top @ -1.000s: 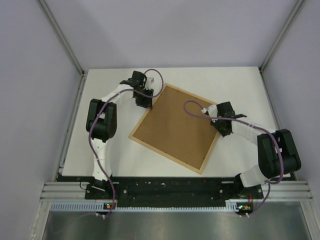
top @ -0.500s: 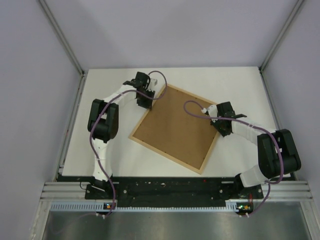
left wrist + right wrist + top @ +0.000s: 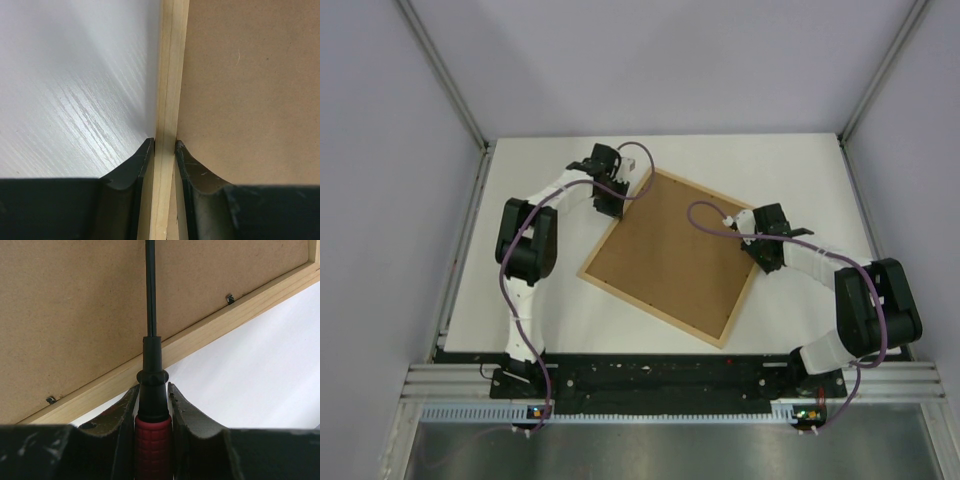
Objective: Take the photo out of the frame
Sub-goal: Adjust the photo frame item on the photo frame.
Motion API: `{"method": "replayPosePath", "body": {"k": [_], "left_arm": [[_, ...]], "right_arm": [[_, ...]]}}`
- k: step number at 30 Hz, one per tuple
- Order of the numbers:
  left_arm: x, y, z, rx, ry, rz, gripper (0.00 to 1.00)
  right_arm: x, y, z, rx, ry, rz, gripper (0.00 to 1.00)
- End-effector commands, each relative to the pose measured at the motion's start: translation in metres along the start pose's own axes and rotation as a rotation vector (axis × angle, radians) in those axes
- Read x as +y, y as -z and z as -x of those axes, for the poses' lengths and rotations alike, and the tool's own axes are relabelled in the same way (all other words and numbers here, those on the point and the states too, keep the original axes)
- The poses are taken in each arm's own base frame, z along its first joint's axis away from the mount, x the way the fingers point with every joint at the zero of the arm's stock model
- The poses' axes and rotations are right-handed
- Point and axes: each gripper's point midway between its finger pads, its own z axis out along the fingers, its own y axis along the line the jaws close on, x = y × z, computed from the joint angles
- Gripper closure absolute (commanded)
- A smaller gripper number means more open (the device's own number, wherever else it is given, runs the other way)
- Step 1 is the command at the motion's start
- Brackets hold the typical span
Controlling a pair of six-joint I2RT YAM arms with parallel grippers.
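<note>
Two tools busy: left tool [image 3: 164, 150] pinches the frame [image 3: 167, 75] by its rim at 11 o'clock; right tool [image 3: 152, 390] grips a screwdriver [image 3: 151, 412] at 3 o'clock. Frame lies face-down mid-worktop [image 3: 770, 160], photo hidden under the backing board [image 3: 670, 250]. Ease the tip beneath a metal tab [image 3: 229, 298], gently.

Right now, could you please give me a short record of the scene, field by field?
frame: face down on the white table, set askew
backing board: brown, facing up, seated in the frame
left gripper: shut on the frame's wooden rim
right gripper: shut on a red-handled screwdriver, shaft over the backing board
metal tabs: two visible along the rim
photo: not visible
</note>
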Motion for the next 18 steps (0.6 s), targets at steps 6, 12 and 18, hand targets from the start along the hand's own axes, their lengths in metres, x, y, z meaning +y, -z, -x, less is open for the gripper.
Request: {"method": "replayPosePath", "body": {"k": [6, 12, 18], "left_arm": [[-0.02, 0.019, 0.012, -0.063, 0.101, -0.169, 1.0], [-0.021, 0.017, 0.001, -0.038, 0.175, -0.248, 1.0], [-0.022, 0.029, 0.007, -0.082, 0.252, -0.355, 1.0]], "right_arm": [[-0.004, 0.005, 0.024, -0.098, -0.004, -0.008, 1.0], [-0.005, 0.002, 0.029, -0.108, 0.003, -0.007, 1.0], [-0.007, 0.001, 0.037, -0.124, 0.001, -0.005, 1.0]]}}
